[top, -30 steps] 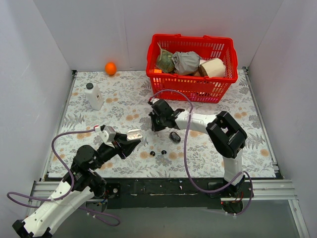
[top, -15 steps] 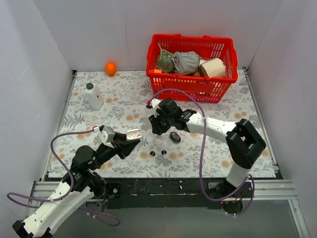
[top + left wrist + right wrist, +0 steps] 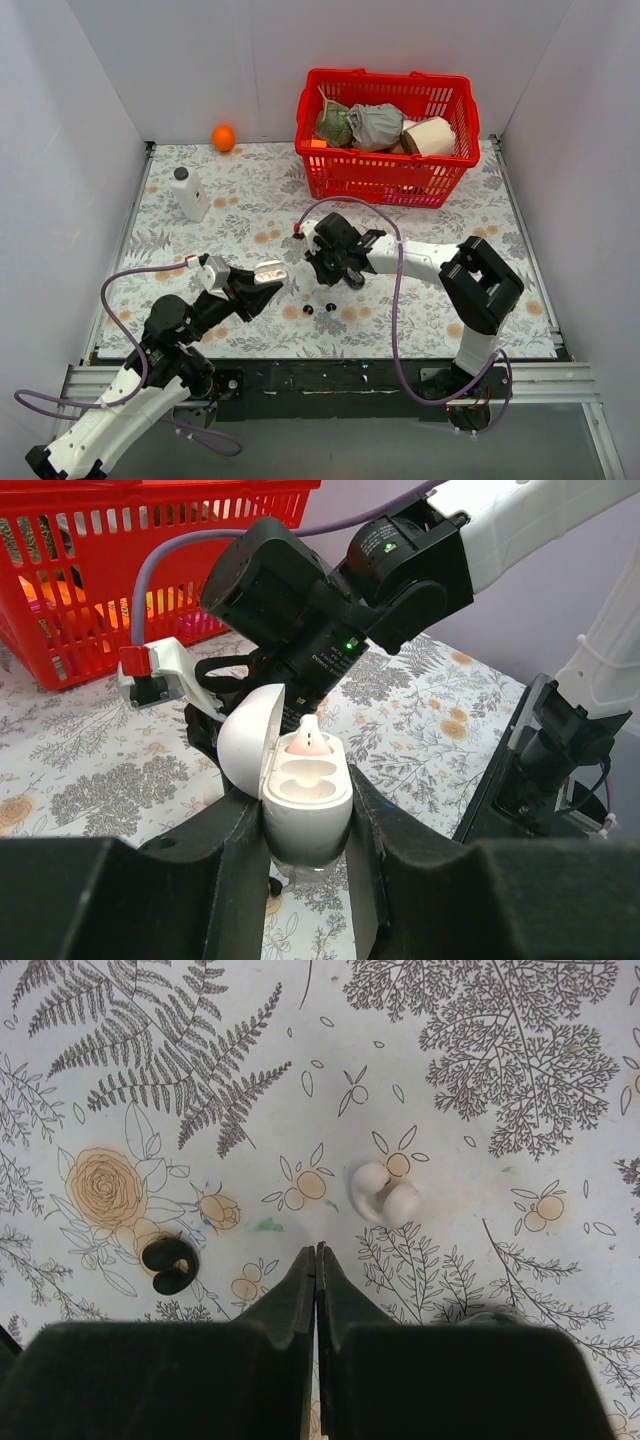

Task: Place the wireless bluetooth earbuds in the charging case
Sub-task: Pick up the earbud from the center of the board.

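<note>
L gripper (image 3: 305,832) grips open case (image 3: 306,798) — R gripper (image 3: 316,1256) closed nr earbud (image 3: 168,1265)

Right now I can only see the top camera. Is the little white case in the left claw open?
Observer: Yes. The left wrist view shows the charging case clamped in the left gripper with its lid flipped up.
Operator: Is there room inside?
Observer: The front socket is empty. A pinkish-white piece sits just behind it.
Operator: Is the right claw holding anything?
Observer: No. In the right wrist view, the right gripper has its fingertips pressed together with nothing between them. A black earbud lies untouched off to one side.
</note>
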`<action>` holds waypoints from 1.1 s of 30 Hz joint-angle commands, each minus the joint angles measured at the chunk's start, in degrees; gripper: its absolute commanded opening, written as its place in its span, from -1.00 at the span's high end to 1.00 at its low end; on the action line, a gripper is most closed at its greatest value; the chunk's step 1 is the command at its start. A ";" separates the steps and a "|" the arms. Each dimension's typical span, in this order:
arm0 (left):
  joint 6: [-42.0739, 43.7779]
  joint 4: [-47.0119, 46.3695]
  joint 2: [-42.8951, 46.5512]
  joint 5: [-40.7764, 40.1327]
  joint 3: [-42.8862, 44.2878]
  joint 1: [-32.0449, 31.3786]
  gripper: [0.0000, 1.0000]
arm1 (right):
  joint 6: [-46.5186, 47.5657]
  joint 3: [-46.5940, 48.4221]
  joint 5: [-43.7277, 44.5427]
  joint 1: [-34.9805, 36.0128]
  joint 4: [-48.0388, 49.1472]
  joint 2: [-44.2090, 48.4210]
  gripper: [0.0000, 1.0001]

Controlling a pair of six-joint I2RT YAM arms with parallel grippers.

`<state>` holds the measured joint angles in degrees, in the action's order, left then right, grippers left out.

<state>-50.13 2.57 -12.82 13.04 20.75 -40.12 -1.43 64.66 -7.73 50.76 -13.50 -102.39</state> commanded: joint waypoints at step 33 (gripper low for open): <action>-0.06 -0.02 -0.37 0.06 0.96 0.04 1.00 | -11.31 5.38 11.59 -1.63 5.06 -8.09 0.97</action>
<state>-50.39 2.63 -13.04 13.45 20.75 -40.12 -10.61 68.60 0.84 50.41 -8.93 -109.23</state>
